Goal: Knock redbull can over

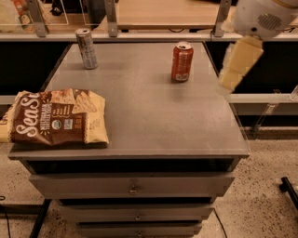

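Note:
The redbull can is a tall, slim silver-grey can standing upright at the far left corner of the grey tabletop. My arm comes in from the upper right. Its white joint is above the table's far right corner, and a cream segment hangs down from it. That segment is one of the gripper's fingers, over the table's right edge. It is far to the right of the redbull can and touches nothing.
A shorter orange-red soda can stands upright at the far right of the table, just left of the gripper. A brown and yellow chip bag lies flat at the front left. Drawers are below, and a wooden shelf runs behind.

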`<move>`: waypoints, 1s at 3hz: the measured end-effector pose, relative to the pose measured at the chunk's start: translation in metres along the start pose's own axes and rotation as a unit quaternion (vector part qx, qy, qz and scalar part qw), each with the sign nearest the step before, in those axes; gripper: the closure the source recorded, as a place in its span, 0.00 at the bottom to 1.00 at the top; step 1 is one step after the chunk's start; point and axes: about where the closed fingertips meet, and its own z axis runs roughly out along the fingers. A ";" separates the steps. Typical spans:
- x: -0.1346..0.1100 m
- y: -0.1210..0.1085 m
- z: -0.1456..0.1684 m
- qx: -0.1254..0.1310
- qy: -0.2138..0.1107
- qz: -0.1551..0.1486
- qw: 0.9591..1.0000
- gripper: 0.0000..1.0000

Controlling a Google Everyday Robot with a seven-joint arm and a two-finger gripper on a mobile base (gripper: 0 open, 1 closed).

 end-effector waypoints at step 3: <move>-0.183 -0.094 0.027 0.023 -0.153 -0.019 0.988 0.00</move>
